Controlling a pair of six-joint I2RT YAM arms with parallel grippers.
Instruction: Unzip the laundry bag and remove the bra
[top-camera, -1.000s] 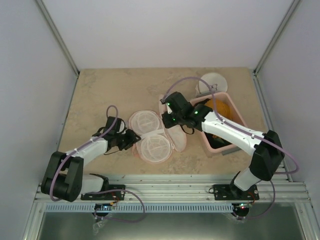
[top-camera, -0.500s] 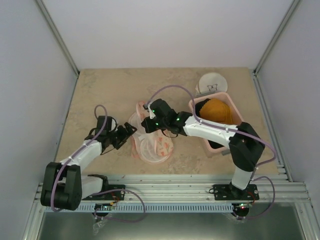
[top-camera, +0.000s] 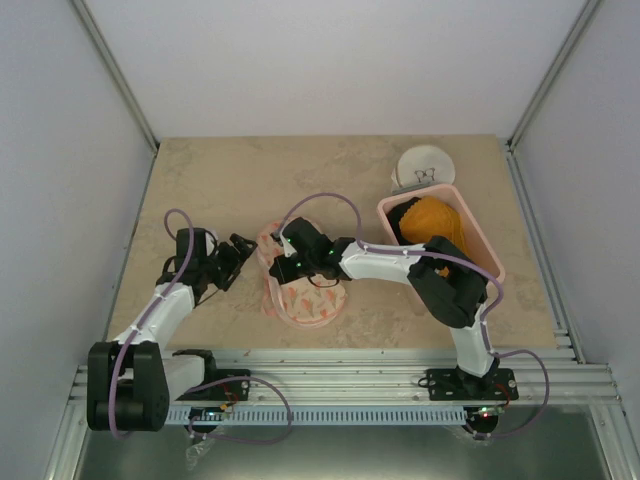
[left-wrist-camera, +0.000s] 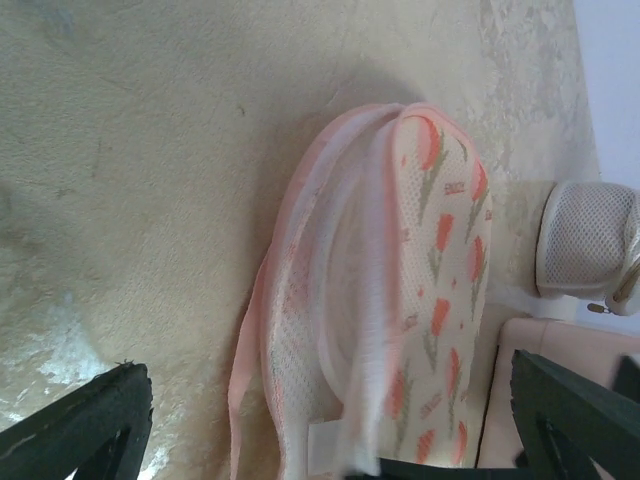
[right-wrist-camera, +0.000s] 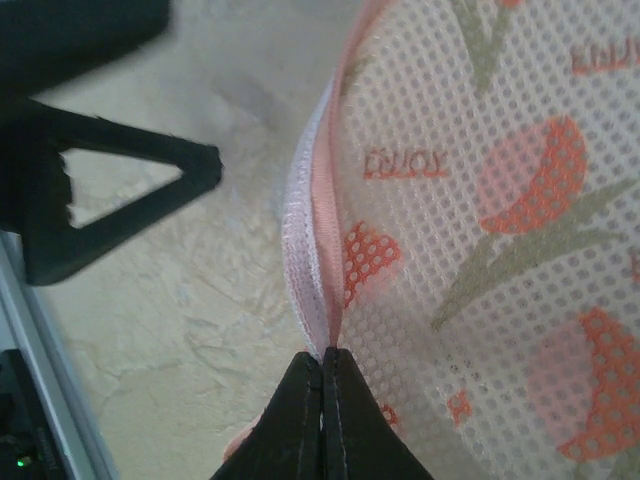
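Observation:
The laundry bag (top-camera: 312, 300) lies folded over at the table's middle, printed side up, its pink rim and white mesh showing along the left edge (left-wrist-camera: 345, 300). My right gripper (top-camera: 288, 262) is shut on that rim (right-wrist-camera: 322, 352), with the printed mesh (right-wrist-camera: 480, 200) spreading to its right. Just left of the bag, my left gripper (top-camera: 228, 262) stands open and apart from it, its black fingers (left-wrist-camera: 95, 420) wide with nothing between them. The orange bra (top-camera: 437, 222) sits in the pink basin (top-camera: 478, 232) at the right.
A white round mesh container (top-camera: 425, 165) (left-wrist-camera: 585, 240) stands behind the basin. Something dark (top-camera: 404, 222) lies in the basin beside the bra. The right arm reaches across from the basin side. Bare table lies to the left and at the back.
My right gripper swept left with the bag's flap, folding the open bag over so the print faces up. My left gripper opened, let go and drew back to the left.

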